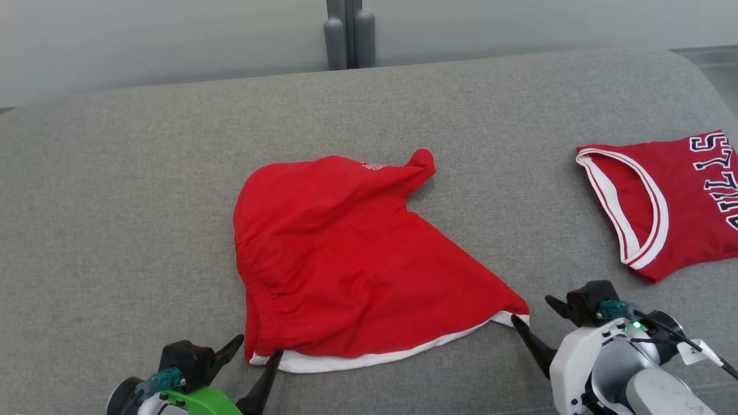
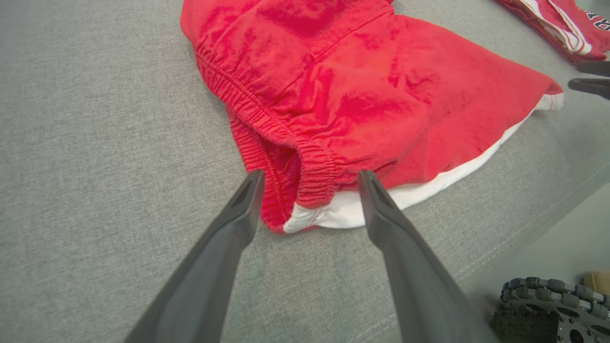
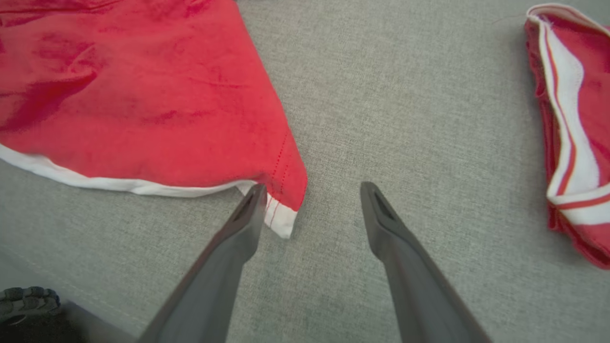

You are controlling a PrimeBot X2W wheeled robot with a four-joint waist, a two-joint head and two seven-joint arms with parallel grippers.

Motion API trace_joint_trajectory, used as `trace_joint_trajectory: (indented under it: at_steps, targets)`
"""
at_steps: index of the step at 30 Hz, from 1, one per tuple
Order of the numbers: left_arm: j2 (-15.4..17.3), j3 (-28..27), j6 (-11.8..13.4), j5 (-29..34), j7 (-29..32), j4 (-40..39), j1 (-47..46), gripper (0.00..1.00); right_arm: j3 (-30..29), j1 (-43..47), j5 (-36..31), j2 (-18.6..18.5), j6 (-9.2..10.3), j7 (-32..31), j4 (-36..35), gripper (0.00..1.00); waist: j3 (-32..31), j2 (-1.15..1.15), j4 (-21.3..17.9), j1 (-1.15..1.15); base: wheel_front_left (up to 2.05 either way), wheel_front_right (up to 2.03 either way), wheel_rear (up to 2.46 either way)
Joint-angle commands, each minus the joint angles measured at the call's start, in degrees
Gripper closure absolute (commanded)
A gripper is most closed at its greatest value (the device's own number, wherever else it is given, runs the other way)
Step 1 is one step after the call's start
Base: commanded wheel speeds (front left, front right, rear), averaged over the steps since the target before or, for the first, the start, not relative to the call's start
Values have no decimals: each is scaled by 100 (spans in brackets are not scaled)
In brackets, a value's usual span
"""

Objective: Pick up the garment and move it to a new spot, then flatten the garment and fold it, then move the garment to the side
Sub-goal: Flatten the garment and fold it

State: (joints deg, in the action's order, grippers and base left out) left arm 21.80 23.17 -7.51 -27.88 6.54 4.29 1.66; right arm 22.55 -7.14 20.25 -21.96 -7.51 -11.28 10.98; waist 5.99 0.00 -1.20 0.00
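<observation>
The garment (image 1: pixel 346 253), red shorts with a gathered waistband and white trim, lies crumpled but mostly spread in the middle of the grey cushion (image 1: pixel 144 202). My left gripper (image 1: pixel 259 346) is open at its near-left corner. In the left wrist view the left gripper (image 2: pixel 310 175) straddles the waistband end of the garment (image 2: pixel 357 95). My right gripper (image 1: pixel 530 309) is open at the near-right corner. In the right wrist view the right gripper (image 3: pixel 313 186) has its left finger touching the white-tipped point of the garment (image 3: pixel 143 105), and nothing is gripped.
A red jersey (image 1: pixel 674 202) with white trim and lettering lies at the cushion's right side, also close to the right gripper's outer side as the jersey (image 3: pixel 572 143). A grey post (image 1: pixel 349 34) stands behind the cushion. The cushion's front seam (image 2: pixel 524 228) runs on the near side of the gripper tips.
</observation>
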Motion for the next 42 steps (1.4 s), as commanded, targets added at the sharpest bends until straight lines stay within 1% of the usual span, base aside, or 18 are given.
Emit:
trace_joint_trajectory:
  at_steps: [1,11,17,22,23,25,26,27,28,29,33,36,39,42]
  targets:
    - [18,43,8,-20,38,39,-114,0,90,-77,20,6,5,-28,60,0,205,0,-25,0,0,0,0]
    - [124,328,8,-180,139,370,-409,0,735,-583,309,55,6,42,608,0,357,0,-50,0,0,0,0]
    - [174,455,8,-300,123,417,-481,0,967,-770,467,94,6,157,840,0,362,0,-9,0,0,0,0]
    - [208,664,8,-407,158,541,-534,0,1138,-886,601,113,6,231,980,0,400,0,-4,0,0,0,0]
    - [230,716,8,-433,140,579,-556,3,1180,-911,631,117,6,242,1003,0,413,0,-9,0,0,0,0]
    - [238,764,8,-476,56,662,-649,22,1237,-979,674,115,6,274,1039,0,434,0,-13,0,0,0,0]
    - [241,809,8,-478,25,707,-682,26,1255,-996,711,119,6,272,1067,5,439,0,-14,0,0,0,0]
    - [237,846,8,-486,-16,763,-713,36,1284,-1015,734,120,6,278,1095,31,442,0,-19,0,0,0,0]
    - [218,927,8,-536,-69,844,-785,78,1349,-1046,874,156,4,317,1117,100,448,0,-32,0,0,0,0]
    - [236,988,8,-561,-92,866,-823,100,1384,-1068,943,156,3,329,1118,100,449,0,-42,0,0,0,0]
    - [342,1142,8,-677,-118,907,-884,100,1420,-1137,1104,96,4,395,1109,100,451,0,-86,0,0,0,0]
    - [477,1181,8,-819,-129,757,-919,100,1368,-1199,1289,-17,5,436,962,100,464,0,-130,0,0,0,0]
    - [632,1034,8,-1059,-80,288,-938,100,1260,-1158,1463,-214,5,405,616,100,477,0,-138,0,0,0,0]
    - [791,847,57,-1262,25,-415,-881,100,1090,-1018,1588,-473,5,339,97,100,507,0,-162,0,0,0,0]
